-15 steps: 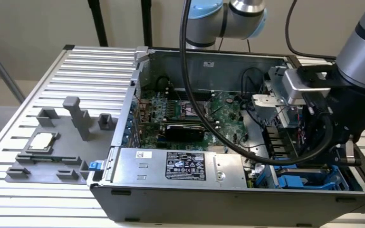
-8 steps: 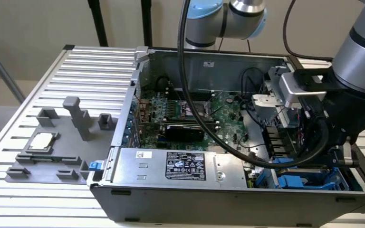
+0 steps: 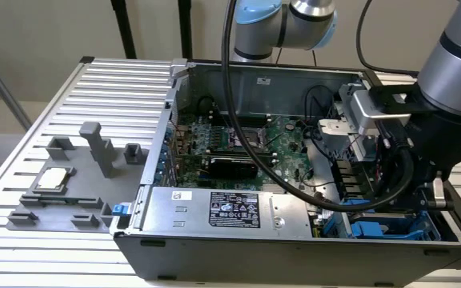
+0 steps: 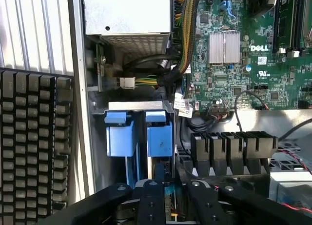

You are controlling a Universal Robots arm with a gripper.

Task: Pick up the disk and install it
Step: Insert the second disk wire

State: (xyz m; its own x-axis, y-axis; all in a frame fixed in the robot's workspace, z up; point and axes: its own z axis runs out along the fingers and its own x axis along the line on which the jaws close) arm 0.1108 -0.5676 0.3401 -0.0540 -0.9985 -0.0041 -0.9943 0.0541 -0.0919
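While my arm leans over the open computer case, I see the claw hanging low above the blue drive cage in the corner of the case beside the power supply. From the wrist camera the black fingers stand close together, and a thin upright edge with a bit of blue and circuit board shows between them; I take that to be the disk, pinched edge-on, though so little of it shows that I cannot be sure of the grip. It sits just above the cage, at the slot nearest the row of black connectors.

Inside the cage I see two blue tabs side by side under a pale metal strip. Beyond the cage lies the silver power supply with its black label, along the front wall of the case. A bundle of yellow and black cables runs from it toward the green motherboard, which fills the middle of the case and carries a ribbed silver heat sink.

Outside the case, on the exterior view's left, a grey fixture tray rests on the slatted table, with a small square silver chip lying on it, well apart from the case.
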